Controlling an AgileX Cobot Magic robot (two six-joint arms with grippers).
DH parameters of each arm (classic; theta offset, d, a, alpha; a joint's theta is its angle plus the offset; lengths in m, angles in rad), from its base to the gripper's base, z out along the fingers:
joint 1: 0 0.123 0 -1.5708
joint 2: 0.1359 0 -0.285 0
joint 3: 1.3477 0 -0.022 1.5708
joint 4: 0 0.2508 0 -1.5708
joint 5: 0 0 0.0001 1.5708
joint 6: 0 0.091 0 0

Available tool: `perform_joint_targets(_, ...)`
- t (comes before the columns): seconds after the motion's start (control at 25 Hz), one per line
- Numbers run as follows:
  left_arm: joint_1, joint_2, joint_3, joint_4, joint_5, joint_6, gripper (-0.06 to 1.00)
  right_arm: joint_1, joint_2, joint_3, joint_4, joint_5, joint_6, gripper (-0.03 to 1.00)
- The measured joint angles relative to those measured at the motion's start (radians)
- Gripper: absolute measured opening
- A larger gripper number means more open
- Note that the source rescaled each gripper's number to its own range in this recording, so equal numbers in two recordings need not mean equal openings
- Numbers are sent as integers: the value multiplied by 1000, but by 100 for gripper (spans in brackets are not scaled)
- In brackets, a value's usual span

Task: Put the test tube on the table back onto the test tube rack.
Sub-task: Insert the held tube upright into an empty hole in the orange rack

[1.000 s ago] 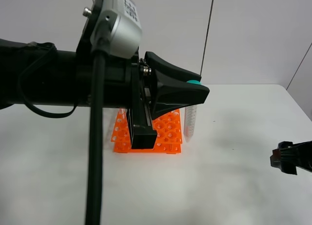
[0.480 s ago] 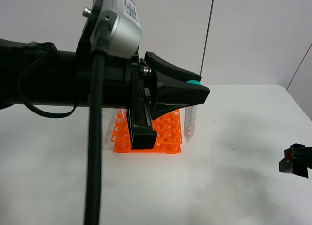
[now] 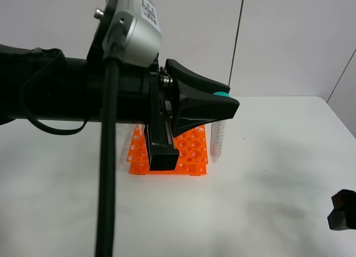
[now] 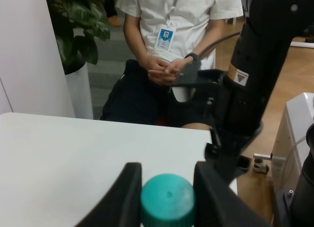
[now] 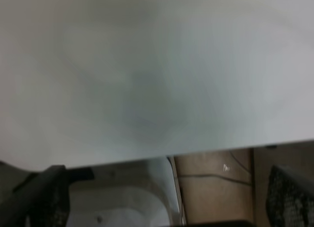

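The white table (image 3: pixel 267 157) carries the orange test tube rack (image 3: pixel 192 151). The left gripper (image 4: pixel 167 200) has its jaws pinching the test tube (image 3: pixel 216 139) by its teal cap, upright just beside the rack. The right gripper (image 3: pixel 343 209), well apart, has jaws spread

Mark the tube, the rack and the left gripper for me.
tube (image 3: pixel 217 140), exterior high view, on its clear body below the gripper.
rack (image 3: pixel 193 151), exterior high view, on the visible right part of its orange grid.
left gripper (image 4: pixel 168 174), left wrist view, midway between its fingertips, at the tube's teal cap.
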Motion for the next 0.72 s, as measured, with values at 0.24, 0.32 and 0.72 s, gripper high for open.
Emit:
perform_joint_targets(0.24,0,0,0,0,0,0,0,0,0,-8,-5,50,-3,84)
perform_joint_targets(0.32,0,0,0,0,0,0,0,0,0,-9,-24,48,-3,84)
perform_joint_targets(0.72,0,0,0,0,1,2,0,0,-76,18,-113,-31,-3,84)
